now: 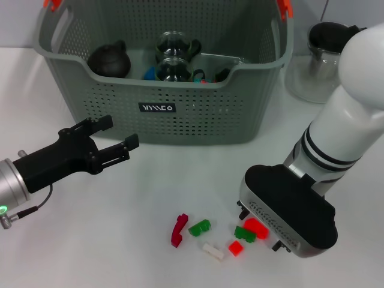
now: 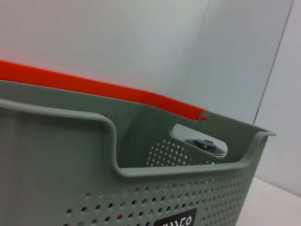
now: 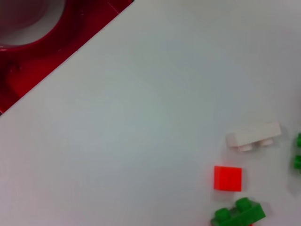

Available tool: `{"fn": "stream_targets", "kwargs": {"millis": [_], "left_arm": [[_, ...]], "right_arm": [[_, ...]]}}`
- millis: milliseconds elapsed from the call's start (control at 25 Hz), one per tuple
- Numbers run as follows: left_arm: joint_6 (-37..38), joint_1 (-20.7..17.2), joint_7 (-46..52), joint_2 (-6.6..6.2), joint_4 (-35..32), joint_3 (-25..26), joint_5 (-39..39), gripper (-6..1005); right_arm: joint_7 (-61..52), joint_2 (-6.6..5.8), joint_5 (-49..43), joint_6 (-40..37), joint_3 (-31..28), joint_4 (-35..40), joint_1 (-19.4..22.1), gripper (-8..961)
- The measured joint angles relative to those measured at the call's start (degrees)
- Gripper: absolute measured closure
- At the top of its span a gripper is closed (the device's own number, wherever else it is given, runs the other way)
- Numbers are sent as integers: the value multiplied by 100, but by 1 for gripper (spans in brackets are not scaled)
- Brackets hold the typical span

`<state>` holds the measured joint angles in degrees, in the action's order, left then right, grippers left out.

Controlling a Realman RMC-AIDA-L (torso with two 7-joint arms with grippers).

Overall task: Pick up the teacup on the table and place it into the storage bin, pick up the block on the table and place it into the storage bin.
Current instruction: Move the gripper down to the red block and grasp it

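Observation:
The grey-green perforated storage bin [image 1: 198,123] stands at the back centre, and its wall [image 2: 141,188] fills the left wrist view. Two glass teacups [image 1: 176,47] and a dark teapot [image 1: 110,60] lie inside it. Several small blocks sit on the table in front: dark red [image 1: 178,230], green [image 1: 199,227], white [image 1: 213,251] [image 3: 254,136], small red [image 1: 236,248] [image 3: 228,178], and a green one [image 1: 244,233] [image 3: 237,214] beside a red one [image 1: 257,228]. My left gripper [image 1: 124,131] hovers open and empty before the bin's front left. My right gripper [image 1: 288,213] hangs low right over the red and green blocks.
A glass teapot with black lid [image 1: 327,48] stands right of the bin. Orange handle clips [image 1: 53,3] [image 2: 94,87] sit on the bin's rim, and a black label [image 1: 157,107] is on its front wall. A red object [image 3: 47,42] shows in the right wrist view.

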<state>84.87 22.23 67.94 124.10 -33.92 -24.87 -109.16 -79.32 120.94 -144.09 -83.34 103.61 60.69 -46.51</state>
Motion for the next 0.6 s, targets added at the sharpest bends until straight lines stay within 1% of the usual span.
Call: {"fn": "stream_targets", "kwargs": {"millis": [200,600], "left_arm": [[3,-2,0,0,0,14,0,140],[25,-17,21,-6,-11,53,0,140]], "right_arm": [[-11,-7,-16,32,16,-52,-46,159],[-35,-23,9,71,-56,-109,-95,398]]}}
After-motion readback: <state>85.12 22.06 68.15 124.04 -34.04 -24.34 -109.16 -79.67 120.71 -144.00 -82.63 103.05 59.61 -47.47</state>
